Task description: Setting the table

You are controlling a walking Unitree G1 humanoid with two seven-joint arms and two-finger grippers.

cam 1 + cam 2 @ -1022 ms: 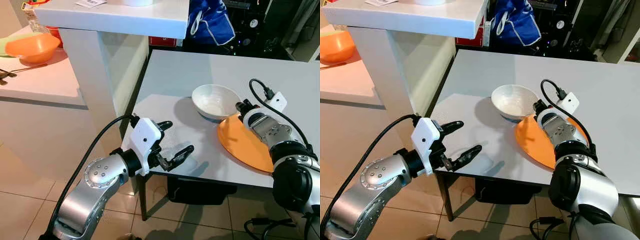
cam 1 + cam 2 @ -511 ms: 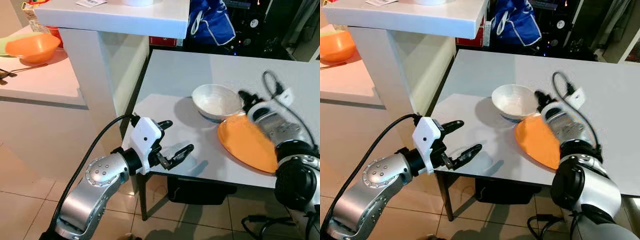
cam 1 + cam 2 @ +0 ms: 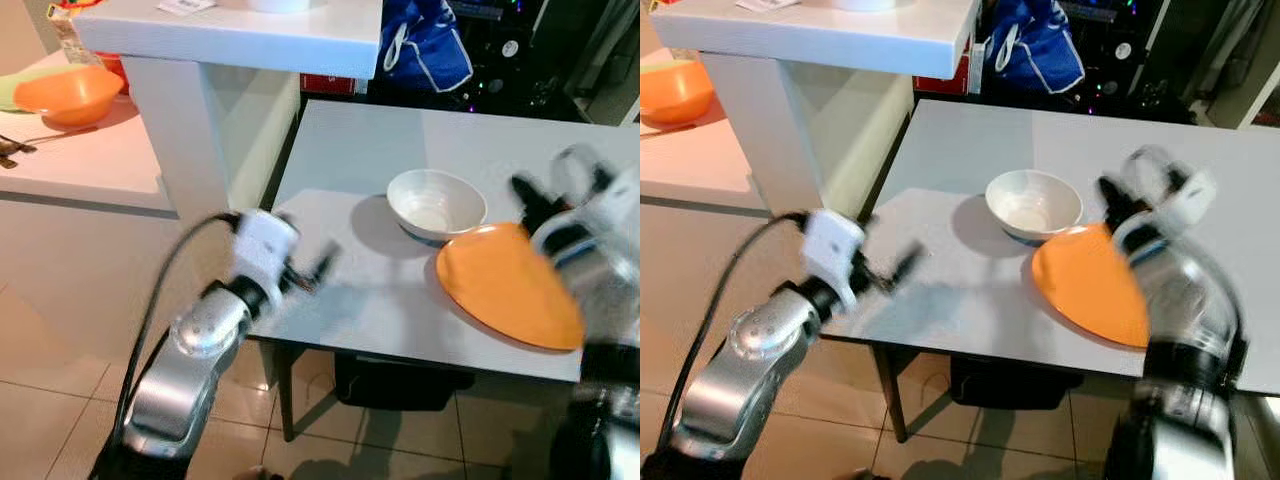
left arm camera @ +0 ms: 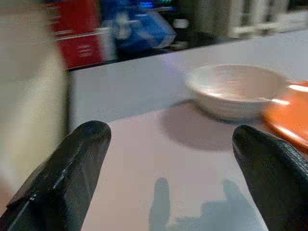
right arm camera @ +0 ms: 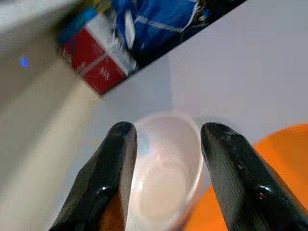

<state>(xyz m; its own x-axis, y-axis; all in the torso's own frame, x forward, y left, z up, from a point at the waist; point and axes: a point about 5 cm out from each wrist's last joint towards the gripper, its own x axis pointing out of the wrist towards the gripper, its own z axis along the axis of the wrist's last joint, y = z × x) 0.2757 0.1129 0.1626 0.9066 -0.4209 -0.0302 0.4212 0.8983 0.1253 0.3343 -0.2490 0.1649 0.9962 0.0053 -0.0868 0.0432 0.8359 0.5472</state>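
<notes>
One white bowl [image 3: 436, 203] and one orange plate [image 3: 508, 284] sit touching at centre-right on the grey table [image 3: 400, 150]. Left gripper [image 4: 168, 168] and right gripper [image 5: 166, 144] both gape wide, empty.

On your table [image 3: 340, 150] you have one white bowl [image 3: 436, 203] and one orange plate [image 3: 510, 285]; one orange bowl [image 3: 66, 94] sits on the side counter [image 3: 80, 150].

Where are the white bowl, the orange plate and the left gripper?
white bowl [image 3: 436, 203]: left eye view, inner bottom of the bowl.
orange plate [image 3: 505, 285]: left eye view, middle of the flat face.
left gripper [image 4: 168, 159]: left wrist view, midway between its open fingertips.
</notes>
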